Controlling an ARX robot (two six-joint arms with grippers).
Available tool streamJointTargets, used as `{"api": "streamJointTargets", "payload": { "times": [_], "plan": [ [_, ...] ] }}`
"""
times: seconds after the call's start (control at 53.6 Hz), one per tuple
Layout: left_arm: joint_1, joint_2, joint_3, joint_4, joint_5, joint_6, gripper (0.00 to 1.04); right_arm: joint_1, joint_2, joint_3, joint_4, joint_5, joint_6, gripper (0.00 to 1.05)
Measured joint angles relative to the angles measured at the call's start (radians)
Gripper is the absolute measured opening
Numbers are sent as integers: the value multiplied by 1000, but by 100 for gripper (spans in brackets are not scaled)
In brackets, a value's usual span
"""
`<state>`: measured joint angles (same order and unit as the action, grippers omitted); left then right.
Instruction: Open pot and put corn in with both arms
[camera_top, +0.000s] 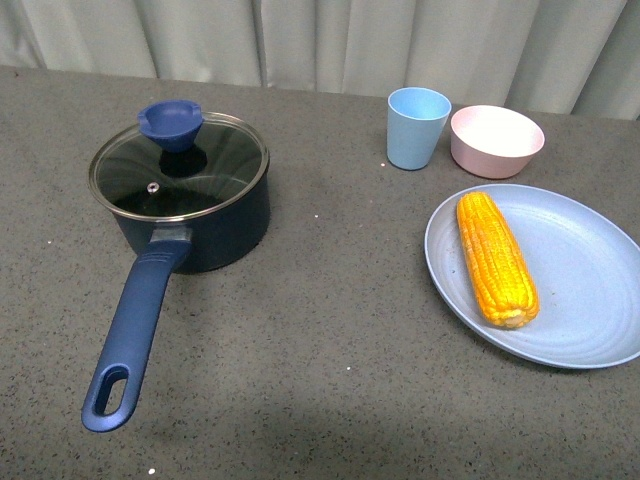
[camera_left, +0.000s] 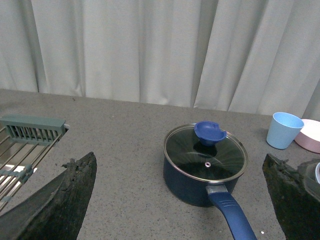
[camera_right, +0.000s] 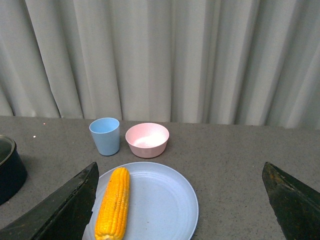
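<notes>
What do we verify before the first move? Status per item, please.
1. Pot opened: not ok, the lid sits on it.
2. Its knob unobstructed: ok.
3. Left end effector open, empty: ok.
4. Right end effector open, empty: ok.
5. Corn lying free on the plate, apart from the cup and bowl: ok.
6. Pot interior empty: cannot tell through the glass.

Table (camera_top: 320, 340) seen from above by the front camera; pot (camera_left: 187, 185) faced from the left wrist, corn (camera_right: 112, 205) from the right; blue cup (camera_top: 417, 127) shared by all.
</notes>
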<state>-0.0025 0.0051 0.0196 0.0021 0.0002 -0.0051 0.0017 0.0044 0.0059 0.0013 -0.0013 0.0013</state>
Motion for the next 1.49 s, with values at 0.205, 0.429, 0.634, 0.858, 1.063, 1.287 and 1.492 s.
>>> {"api": "streamJointTargets", "payload": {
  "times": [0.205,0.429,0.634,0.858,1.063,1.287,1.492],
  "plan": [
    [0,0,0,0,0,0,98,0,0,0,0,0,0,96],
    [0,0,0,0,0,0,98,0,0,0,0,0,0,96],
    [0,0,0,0,0,0,98,0,0,0,0,0,0,96],
    [0,0,0,0,0,0,98,0,0,0,0,0,0,96],
    [0,0,0,0,0,0,98,0,0,0,0,0,0,96],
    [0,0,0,0,0,0,98,0,0,0,0,0,0,96],
    [0,0,0,0,0,0,98,0,0,0,0,0,0,96]
  ]
}}
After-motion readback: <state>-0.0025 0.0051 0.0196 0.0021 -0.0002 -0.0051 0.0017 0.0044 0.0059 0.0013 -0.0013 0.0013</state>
